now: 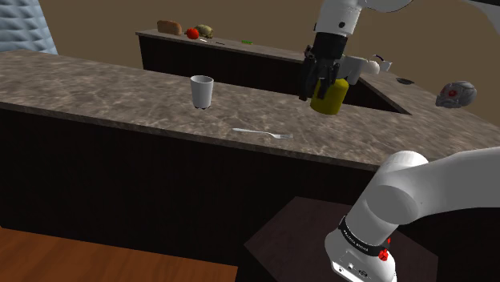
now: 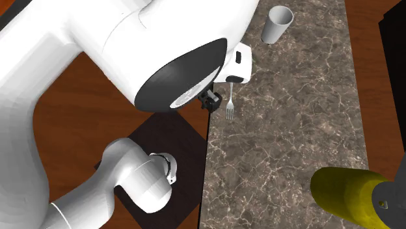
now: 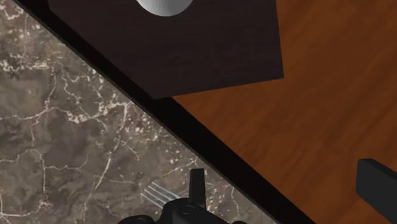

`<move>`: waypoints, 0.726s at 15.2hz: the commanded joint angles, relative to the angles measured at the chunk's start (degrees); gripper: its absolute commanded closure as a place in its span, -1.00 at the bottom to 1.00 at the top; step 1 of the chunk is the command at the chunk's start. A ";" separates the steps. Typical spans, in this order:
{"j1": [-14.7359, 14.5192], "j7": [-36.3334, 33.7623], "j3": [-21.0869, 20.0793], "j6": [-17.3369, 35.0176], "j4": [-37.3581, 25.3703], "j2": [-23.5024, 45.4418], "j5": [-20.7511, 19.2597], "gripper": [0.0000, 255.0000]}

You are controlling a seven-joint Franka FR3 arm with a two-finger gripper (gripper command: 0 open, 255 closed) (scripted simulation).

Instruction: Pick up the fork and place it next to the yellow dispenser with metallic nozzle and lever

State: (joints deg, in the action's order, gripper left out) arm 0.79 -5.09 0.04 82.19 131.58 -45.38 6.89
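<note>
Counter [image 1: 120, 92]: brown veined stone, with a wood floor [image 1: 80, 256] below.
Fork [image 1: 263, 132]: lay flat near the front edge, untouched, well apart from the yellow dispenser [image 1: 332, 100].
Gripper [image 1: 315, 92]: hung above, fingers wide and empty, likely lining up to descend.

shoulder: beside stand [image 1: 284, 240] at 5 o'clock, facing across counter [image 1: 120, 88], mid-range | second exterior: overhead, close, straight down, counter [image 2: 293, 143] at 3 o'clock | wrist: near, down onto counter [image 3: 63, 127] edge | shared: fork [image 1: 263, 132], counter
</note>
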 commanded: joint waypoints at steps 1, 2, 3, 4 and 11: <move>0.00 0.00 0.00 0.00 0.00 0.00 0.00 -1.00; -0.34 2.08 0.46 1.79 1.16 0.65 -0.90 -1.00; -0.68 4.11 0.93 3.61 2.24 1.38 -1.79 -1.00; -1.01 6.11 1.40 5.47 3.24 2.21 -2.66 -1.00; -3.02 19.25 4.58 19.31 8.08 10.42 -8.14 -1.00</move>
State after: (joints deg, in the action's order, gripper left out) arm -1.88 12.18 4.18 99.36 139.85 -36.97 -0.49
